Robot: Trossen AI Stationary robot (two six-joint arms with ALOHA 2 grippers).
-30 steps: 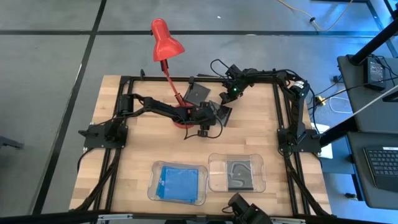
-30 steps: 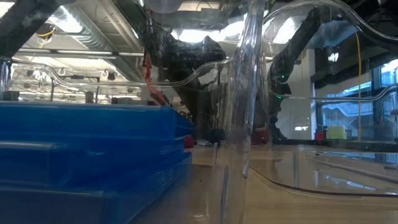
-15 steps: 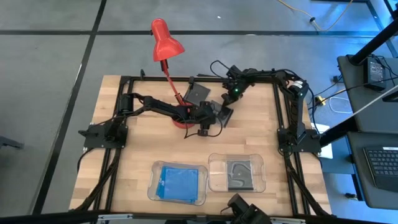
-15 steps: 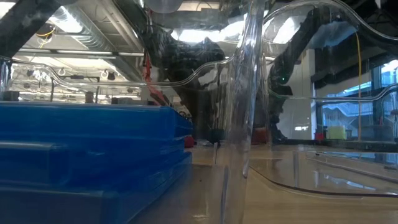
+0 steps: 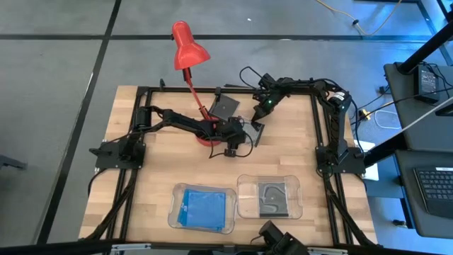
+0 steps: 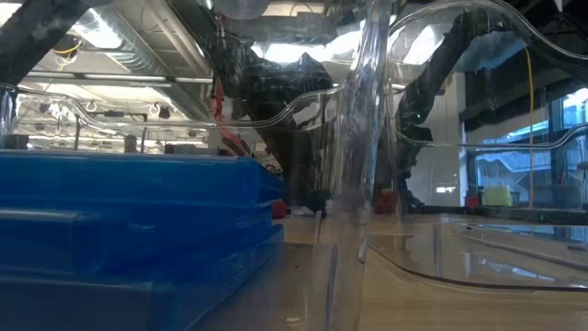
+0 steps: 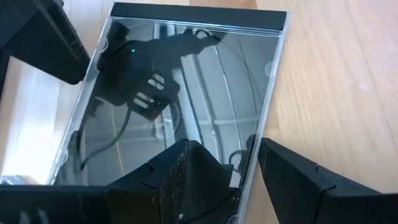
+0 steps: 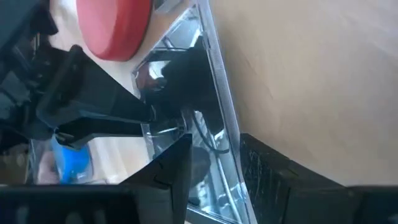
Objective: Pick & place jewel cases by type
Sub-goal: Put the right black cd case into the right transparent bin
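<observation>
A dark jewel case [image 5: 255, 132] with clear edges stands tilted between my two grippers, just right of the red lamp's base. My right gripper [image 5: 260, 117] reaches in from the far right and is part open around its edge. My left gripper [image 7: 230, 149] comes from the left and is open. One of its fingers is over the case's dark face and the other is past the case's side edge [image 7: 264, 99]. A second dark case [image 5: 225, 106] lies flat by the lamp's pole. Blue cases [image 5: 202, 207] fill the left tray, and a dark one [image 5: 270, 197] lies in the right tray. My right gripper has the jewel case near one edge [image 8: 219, 134] between its two fingers, one on each face. The fingers slant down from the table's far right. The case is tilted up on edge. My left gripper straddles the case's side edge [image 7: 249, 158]; whether it touches, I cannot tell.
The red lamp's round base [image 5: 207, 140] sits close to the left of the tilted case, with its pole and shade [image 5: 190, 46] leaning to the far side. Two clear trays [image 5: 244, 205] stand at the near edge. In the low view their walls [image 6: 367, 138] block most of the table.
My right gripper has turned at its wrist and shifted a little up and sideways. The dark case between the grippers has tipped with it and shows narrower from above. My left gripper has kept still.
</observation>
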